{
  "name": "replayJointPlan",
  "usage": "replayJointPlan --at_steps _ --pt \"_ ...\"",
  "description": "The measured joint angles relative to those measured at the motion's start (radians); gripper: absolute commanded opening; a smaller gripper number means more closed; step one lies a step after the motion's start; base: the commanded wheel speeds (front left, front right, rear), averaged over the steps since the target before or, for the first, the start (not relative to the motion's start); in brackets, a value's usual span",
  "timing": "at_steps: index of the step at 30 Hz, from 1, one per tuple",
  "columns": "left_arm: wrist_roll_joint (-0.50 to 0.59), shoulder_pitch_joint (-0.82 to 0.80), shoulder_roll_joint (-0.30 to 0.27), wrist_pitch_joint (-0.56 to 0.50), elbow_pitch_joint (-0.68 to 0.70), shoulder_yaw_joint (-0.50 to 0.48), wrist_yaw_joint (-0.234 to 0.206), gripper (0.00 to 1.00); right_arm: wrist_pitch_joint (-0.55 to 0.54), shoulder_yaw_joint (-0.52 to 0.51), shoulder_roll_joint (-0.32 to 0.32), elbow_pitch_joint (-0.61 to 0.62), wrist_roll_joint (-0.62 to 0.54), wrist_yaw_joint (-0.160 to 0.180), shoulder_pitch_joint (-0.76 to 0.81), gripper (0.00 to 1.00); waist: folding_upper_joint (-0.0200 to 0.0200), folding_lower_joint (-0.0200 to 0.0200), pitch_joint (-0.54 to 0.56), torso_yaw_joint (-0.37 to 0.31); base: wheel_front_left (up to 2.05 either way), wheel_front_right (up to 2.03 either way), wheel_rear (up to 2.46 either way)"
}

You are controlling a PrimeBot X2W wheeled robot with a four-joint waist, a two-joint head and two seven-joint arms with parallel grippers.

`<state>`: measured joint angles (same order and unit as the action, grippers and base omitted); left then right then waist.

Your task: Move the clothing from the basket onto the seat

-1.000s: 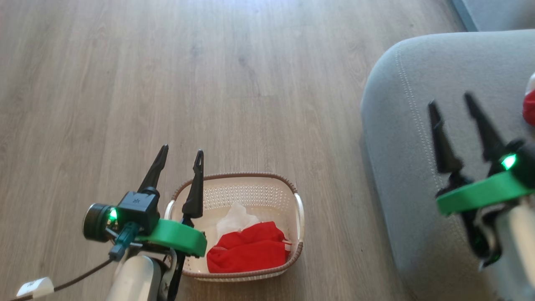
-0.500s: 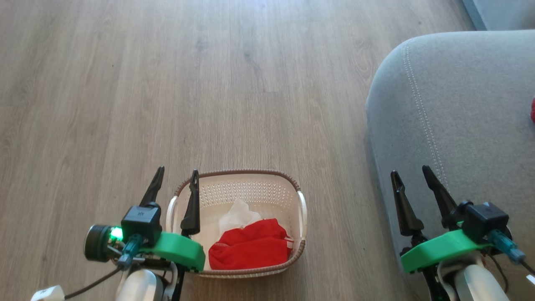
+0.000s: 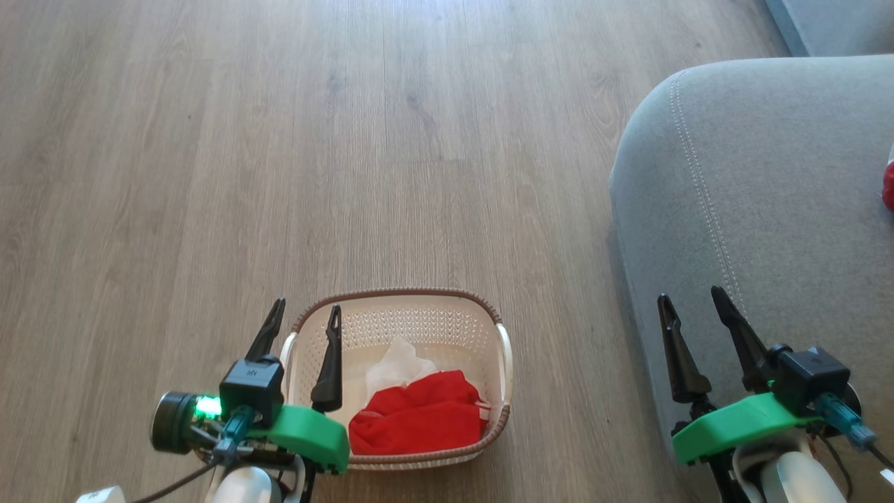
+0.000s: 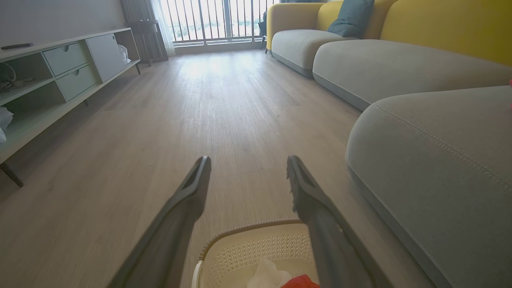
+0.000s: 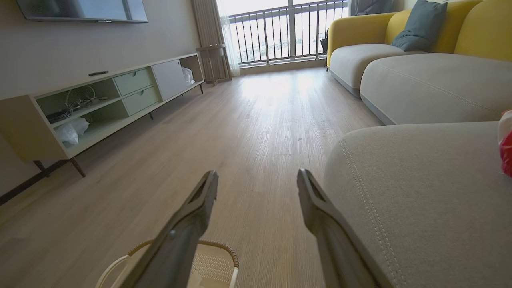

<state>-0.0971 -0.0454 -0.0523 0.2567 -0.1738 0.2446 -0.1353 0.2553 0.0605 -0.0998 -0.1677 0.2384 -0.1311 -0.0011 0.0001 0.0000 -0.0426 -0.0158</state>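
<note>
The cream basket point(image 3: 398, 325) stands on the wood floor, with red clothing point(image 3: 418, 421) and a bit of white fabric point(image 3: 397, 361) inside. My left gripper point(image 3: 306, 315) hangs open over the basket's left rim, nothing between its fingers; the left wrist view has the basket point(image 4: 256, 248) below the fingers point(image 4: 188, 200). Over the near left edge of the grey seat point(image 3: 782, 181) my right gripper point(image 3: 691, 300) is open and empty. A red garment point(image 3: 888, 185) lies on the seat at the right edge, and it appears in the right wrist view as clothing point(image 5: 506, 148).
Bare wood floor point(image 3: 349, 140) stretches ahead and to the left. A low TV cabinet point(image 5: 116, 100) runs along the left wall. More grey and yellow sofa sections point(image 4: 384, 48) line the right side, with a balcony railing point(image 5: 288, 32) at the far end.
My right gripper has drawn back from above the seat to its near left edge, staying open. My left gripper has pulled back slightly over the basket's left rim. The head camera shifted a little.
</note>
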Motion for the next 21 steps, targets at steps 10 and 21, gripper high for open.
replayJointPlan --at_steps 10,21 --pt "0.0 0.0 0.0 0.0 -0.002 0.012 0.001 1.0 0.0 -0.012 0.0 0.0 -0.001 0.0 0.0 1.0 0.0 0.0 0.008 0.006 0.0 0.0 0.0" --pt "-0.01 0.0 0.0 0.0 -0.003 0.016 0.009 1.0 0.0 -0.023 0.0 0.0 -0.009 0.0 0.0 1.0 0.0 0.0 0.014 0.011 0.0 0.0 0.0"
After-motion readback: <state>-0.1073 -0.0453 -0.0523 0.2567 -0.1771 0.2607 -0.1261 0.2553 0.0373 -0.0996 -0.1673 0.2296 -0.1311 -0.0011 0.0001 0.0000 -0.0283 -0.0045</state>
